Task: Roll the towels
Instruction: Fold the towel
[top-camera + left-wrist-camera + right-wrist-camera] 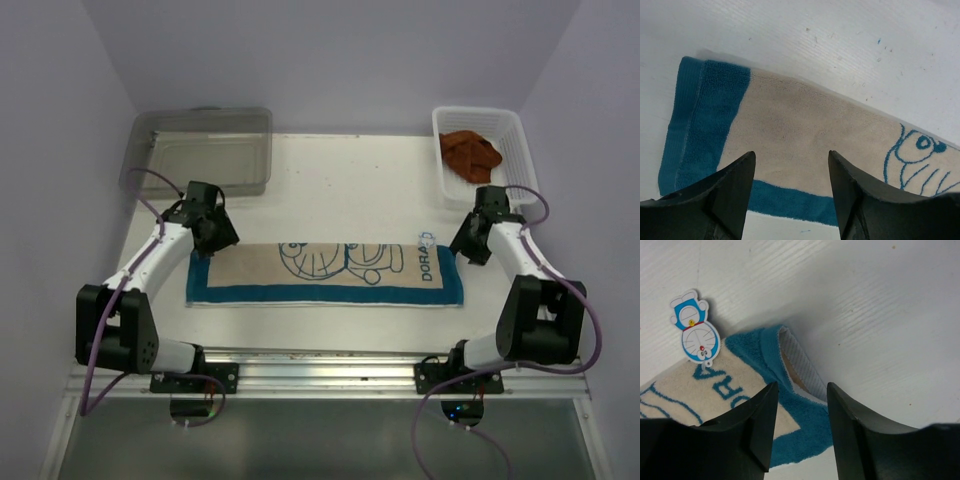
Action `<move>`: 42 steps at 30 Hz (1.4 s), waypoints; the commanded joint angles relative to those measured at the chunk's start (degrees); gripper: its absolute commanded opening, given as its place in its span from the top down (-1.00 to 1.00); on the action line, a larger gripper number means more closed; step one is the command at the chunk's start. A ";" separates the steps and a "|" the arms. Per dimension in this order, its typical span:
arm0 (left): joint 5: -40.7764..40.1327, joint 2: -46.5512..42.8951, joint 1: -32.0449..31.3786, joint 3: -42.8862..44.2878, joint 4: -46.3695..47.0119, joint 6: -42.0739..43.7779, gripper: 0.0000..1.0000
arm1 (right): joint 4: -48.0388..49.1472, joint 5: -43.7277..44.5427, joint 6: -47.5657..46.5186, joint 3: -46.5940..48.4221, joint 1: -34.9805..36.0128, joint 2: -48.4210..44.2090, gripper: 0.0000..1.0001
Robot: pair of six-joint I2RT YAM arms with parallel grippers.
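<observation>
Both parted, empty, left fingers (730,197), right fingers (747,432), over cream towel (250,270)

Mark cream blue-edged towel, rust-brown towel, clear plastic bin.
Cream blue-edged cloth towel (250,268): top view, cream area left of drawing.
Rust-brown cloth towel (470,152): top view, crumpled middle.
Clear plastic bin (200,155): top view, bare floor.

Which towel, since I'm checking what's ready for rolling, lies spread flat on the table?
The cream towel with blue edges, spread flat on the table; the rust-brown towel is bunched up in the white mesh basket.
</observation>
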 commanded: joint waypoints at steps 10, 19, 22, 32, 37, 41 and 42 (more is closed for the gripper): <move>1.02 1.00 0.28 0.65 0.06 -0.12 -0.28 | -2.61 -1.37 -2.26 1.89 0.19 2.41 0.00; 0.85 1.70 0.28 0.21 -0.03 -0.03 -0.28 | -1.65 -0.75 -1.38 -0.12 0.19 10.16 0.03; 1.02 1.97 0.28 0.04 -0.03 -0.12 -0.28 | -0.07 -0.67 -0.85 -1.26 0.19 10.78 0.27; 0.94 1.79 0.36 -0.23 -0.30 -0.03 -0.28 | 2.92 -0.66 -0.67 -3.55 0.28 7.81 1.00; 0.32 2.49 0.36 0.04 -0.47 0.32 -0.29 | 1.43 -1.37 -0.67 -3.11 0.80 0.59 1.00; 0.67 4.07 0.54 0.21 -0.56 0.58 -0.30 | -1.73 -1.37 -1.20 -1.71 2.90 -5.03 1.00; 1.11 4.43 0.54 0.13 -0.21 0.58 -0.29 | -2.43 -1.02 -1.29 -1.18 3.52 -6.61 1.00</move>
